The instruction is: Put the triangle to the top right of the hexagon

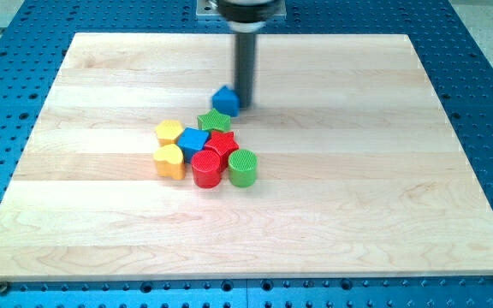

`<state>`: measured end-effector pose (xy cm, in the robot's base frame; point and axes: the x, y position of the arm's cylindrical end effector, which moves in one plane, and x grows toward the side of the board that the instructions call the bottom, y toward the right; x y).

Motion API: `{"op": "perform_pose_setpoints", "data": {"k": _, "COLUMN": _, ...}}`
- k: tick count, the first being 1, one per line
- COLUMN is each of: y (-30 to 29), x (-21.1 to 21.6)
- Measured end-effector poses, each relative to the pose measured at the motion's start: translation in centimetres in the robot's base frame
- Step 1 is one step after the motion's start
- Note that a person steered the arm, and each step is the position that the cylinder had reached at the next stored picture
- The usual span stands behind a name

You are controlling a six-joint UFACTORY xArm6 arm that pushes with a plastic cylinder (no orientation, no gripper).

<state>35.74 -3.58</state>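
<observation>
No hand was fitted, so there was nothing to be released, clenched or grasping: the arm ended in a plain dark rod. My tip (245,105) stood on the surface (383,214) against the view's right side of the blue triangle (226,99); whether it was touching or just beside, I could not tell.

The triangle lay apart from the cluster, up and to the view's right of the yellow hexagon (169,131), with the green star (215,121) between them. I judged the placement nearly met. Any further push should be short and taken through the block's middle, since a wedge shape pushed off-centre is likely to turn; pushing toward the view's left from here would carry it above the hexagon.

The blocks looked like moulded plastic. The red cylinder (206,168) and green cylinder (243,168) had ribbed tops. The blue cube (193,140), red star (221,141) and yellow heart (169,160) sat packed together. The surface was pale, smooth boarding.
</observation>
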Motion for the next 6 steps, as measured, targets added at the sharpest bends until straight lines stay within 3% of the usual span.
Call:
{"op": "perform_pose_setpoints", "data": {"k": 1, "y": -4.3, "x": 0.0}}
{"op": "perform_pose_setpoints", "data": {"k": 4, "y": -7.2, "x": 1.6}}
{"op": "perform_pose_setpoints", "data": {"k": 5, "y": -5.9, "x": 3.7}}
{"op": "perform_pose_setpoints", "data": {"k": 6, "y": -5.6, "x": 2.0}}
